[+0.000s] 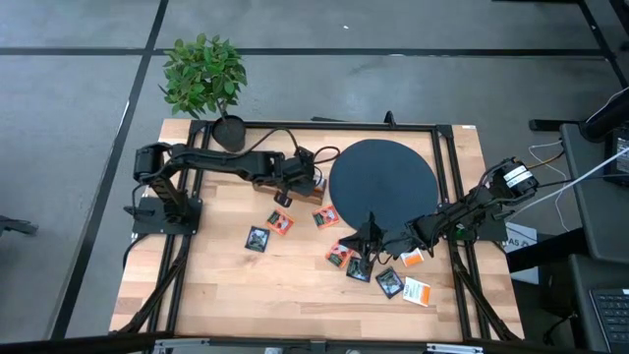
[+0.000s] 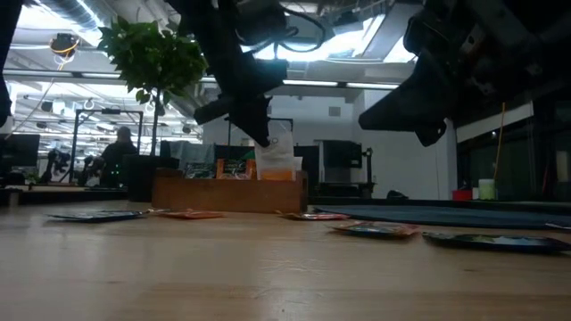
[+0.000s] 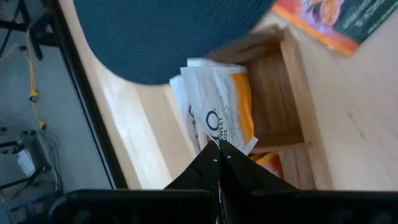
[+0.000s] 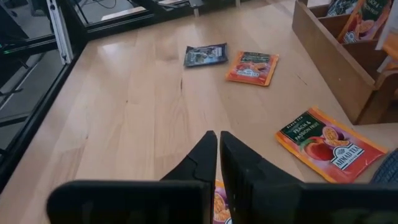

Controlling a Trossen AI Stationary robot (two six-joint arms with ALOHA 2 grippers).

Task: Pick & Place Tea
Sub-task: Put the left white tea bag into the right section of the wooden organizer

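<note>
High view: left gripper (image 1: 295,177) over wooden tray (image 1: 316,187) beside black disc (image 1: 383,182); right gripper (image 1: 369,239) above scattered tea sachets (image 1: 339,257), roughly nine loose on table (image 1: 216,285). Low view: white-orange sachet (image 2: 275,147) hanging above tray, a few sachets standing inside. Left wrist view: fingers (image 3: 208,165) pinched shut on that sachet over an open compartment. Right wrist view: fingers (image 4: 205,155) closed together, nothing visibly held. Judged partly complete; most sachets yet to be placed.
</note>
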